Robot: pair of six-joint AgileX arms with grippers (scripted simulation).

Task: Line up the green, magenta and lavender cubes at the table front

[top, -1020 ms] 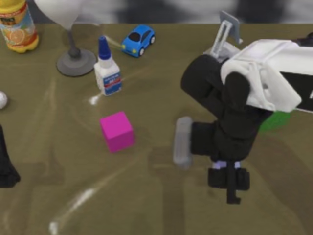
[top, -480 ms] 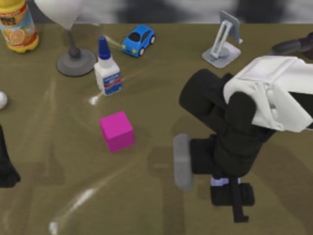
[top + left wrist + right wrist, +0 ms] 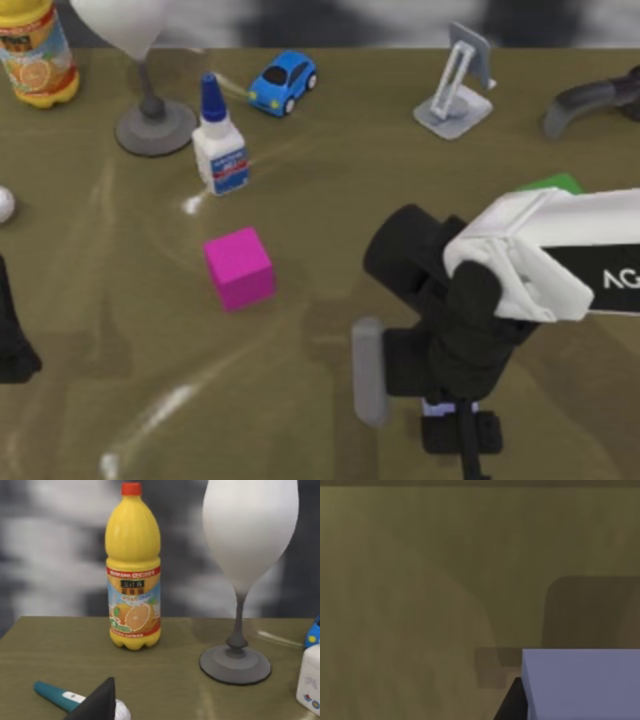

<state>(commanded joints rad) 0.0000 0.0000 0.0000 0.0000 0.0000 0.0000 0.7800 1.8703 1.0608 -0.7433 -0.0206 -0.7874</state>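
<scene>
Three cubes: one magenta cube (image 3: 239,269), one green cube (image 3: 553,184), one lavender cube (image 3: 582,685). One toy car (image 3: 283,82), one glue bottle (image 3: 218,140), one juice bottle (image 3: 134,567), one phone stand (image 3: 458,84).

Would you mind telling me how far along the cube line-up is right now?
None is placed yet. The right gripper holds the lavender cube near the table front. The magenta cube sits mid-table and the green cube peeks from behind the right arm. The left arm is parked at the left edge.
</scene>
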